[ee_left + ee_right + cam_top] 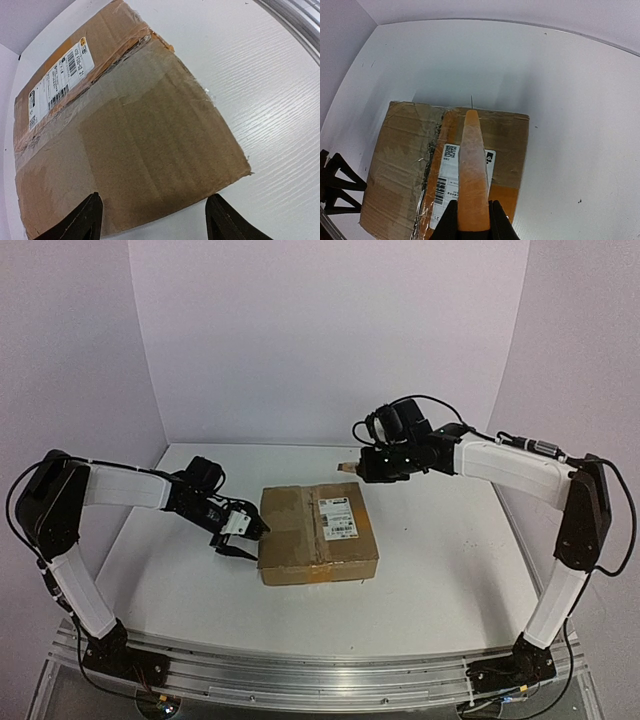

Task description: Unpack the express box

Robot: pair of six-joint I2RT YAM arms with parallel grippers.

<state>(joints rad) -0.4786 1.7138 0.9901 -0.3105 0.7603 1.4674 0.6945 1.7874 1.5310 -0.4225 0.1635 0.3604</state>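
The express box [300, 540], a flat brown carton with a white label [335, 515] and a taped seam, lies at the table's middle. My left gripper [243, 540] stands open at the box's left side. In the left wrist view its fingertips [86, 220] flank the near edge of the box [140, 125], gripping nothing. My right gripper [365, 468] hovers above the box's far right corner, shut on a slim orange knife-like tool [472, 170]. The tool's thin tip points at the far edge of the box [400, 165], over the label [447, 185].
The white table [440, 560] is walled at the back and on both sides. An aluminium rail [320, 680] runs along the near edge and also shows in the left wrist view as a rail [295, 20].
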